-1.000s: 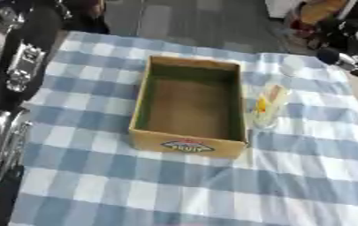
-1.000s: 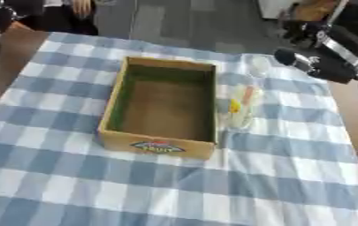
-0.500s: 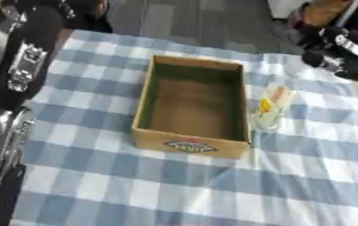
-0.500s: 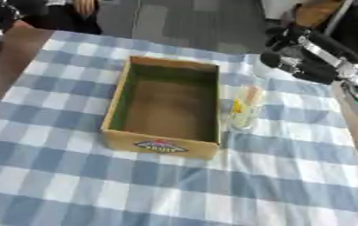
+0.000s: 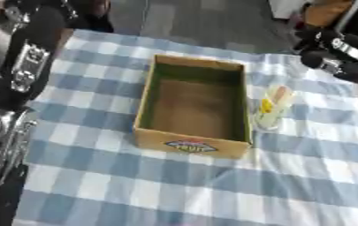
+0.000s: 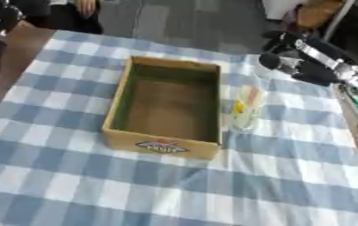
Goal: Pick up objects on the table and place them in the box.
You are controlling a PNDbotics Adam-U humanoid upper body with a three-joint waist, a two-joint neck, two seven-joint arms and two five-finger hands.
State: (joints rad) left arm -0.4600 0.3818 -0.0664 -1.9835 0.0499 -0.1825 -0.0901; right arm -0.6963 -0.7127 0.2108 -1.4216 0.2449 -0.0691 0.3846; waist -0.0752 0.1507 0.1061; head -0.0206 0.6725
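Right eye view: the right hand (image 6: pixel 286 59) is now over the far right part of the table, above and behind the packet (image 6: pixel 246 110). A second ago it was at the far right edge, further from the work; half a second ago it had come partway in. It is now still, and no contact has been made. Its fingers appear dark and bunched at the end of the arm, but whether they are straight or curled cannot be told from these views. It has hold of nothing that can be seen.

The packet, a clear wrapper with yellow and pale contents, lies on the checked cloth (image 6: pixel 73 176) just beside the right wall of the box (image 6: pixel 166 110), close to touching it. Its position matches the earlier views. The box has not moved either; the small shift of the whole scene is camera movement. The box interior shows only its brown floor and green inner walls, so nothing has been placed.

The left arm (image 5: pixel 19 66) occupies the left margin of the left eye view; its hand is seen there too.

Assessment: the task is at the reach stage, with the first pick not yet done. The packet's nearness to the box wall leaves little room on that side, so an approach from above or from the right looks preferable.
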